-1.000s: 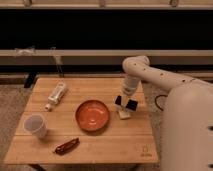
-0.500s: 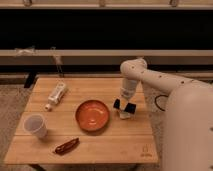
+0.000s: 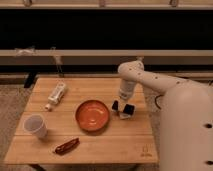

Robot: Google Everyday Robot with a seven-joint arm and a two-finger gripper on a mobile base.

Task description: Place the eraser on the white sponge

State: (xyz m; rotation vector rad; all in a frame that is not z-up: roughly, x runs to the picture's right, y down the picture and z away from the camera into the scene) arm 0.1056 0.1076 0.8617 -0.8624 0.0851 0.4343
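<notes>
Camera view is showing a wooden table (image 3: 100,145) with a small dark mark printed near its 5 o'clock corner, too small to read. No other writing is legible; the white tube-like bottle (image 3: 56,94) lying toward 10 o'clock is carrying a label whose text cannot be made out. An orange bowl (image 3: 92,116) is sitting near the middle of the table and is looking empty inside. A white cup (image 3: 35,126) is standing upright toward 8 o'clock, and its inside cannot be seen well enough to tell its contents. A dark brown wrapped bar (image 3: 66,146) is lying at about 7 o'clock, just below the bowl and cup. The white robot arm is reaching in from 3 o'clock and bending down over the table, with the gripper (image 3: 123,106) hanging just at 3 o'clock of the bowl. The gripper's black fingers are showing at its tip and are opening, with nothing held between them; the eraser cannot be made out. The white sponge (image 3: 124,116) is lying directly beneath, at 6 o'clock of the gripper, with only a pale edge peeking out under the gripper's black finger; whether the two are touching cannot be told.
</notes>
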